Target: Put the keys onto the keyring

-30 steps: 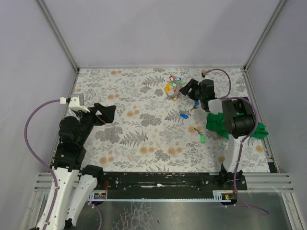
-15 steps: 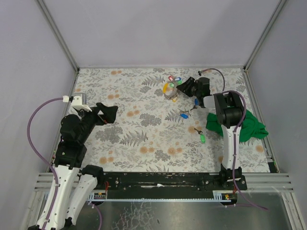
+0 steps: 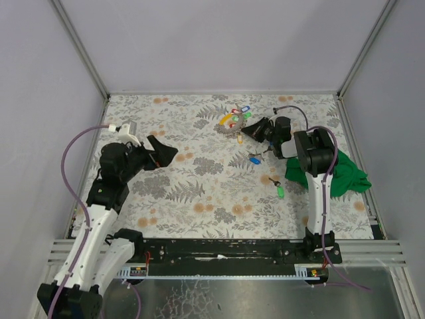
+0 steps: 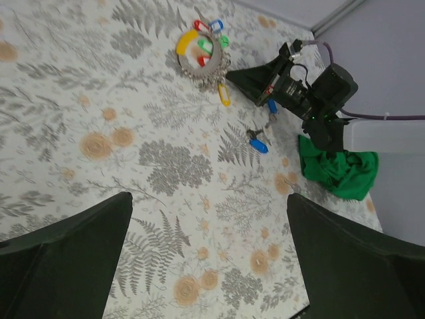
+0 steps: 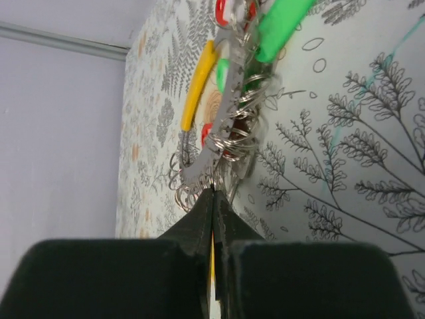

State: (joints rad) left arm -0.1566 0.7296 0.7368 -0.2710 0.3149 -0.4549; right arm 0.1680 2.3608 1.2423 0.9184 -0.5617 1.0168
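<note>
The keyring (image 3: pixel 233 123) (image 4: pixel 202 57) (image 5: pixel 222 114), a grey band hung with small wire loops and red, blue, green and yellow tagged keys, lies at the back of the table. My right gripper (image 3: pixel 243 130) (image 4: pixel 231 74) (image 5: pixel 213 193) lies low with its tips closed on the ring's near edge among the wire loops. A sliver of yellow shows in the slit between its fingers. Loose keys lie nearer: a blue one (image 3: pixel 254 159) (image 4: pixel 259 145) and a green one (image 3: pixel 281 192). My left gripper (image 3: pixel 163 150) (image 4: pixel 209 199) hovers open above the left of the table, holding nothing.
A crumpled green cloth (image 3: pixel 334 177) (image 4: pixel 340 174) lies at the right beside the right arm. The floral table cover (image 3: pixel 199 193) is walled by pale panels at the back and sides. Another blue-tagged key (image 4: pixel 272 106) lies under the right gripper's body.
My right gripper closed on the keyring's edge, and the ring slid slightly left. My left arm swung forward and to the right, towards the table's middle, still open.
</note>
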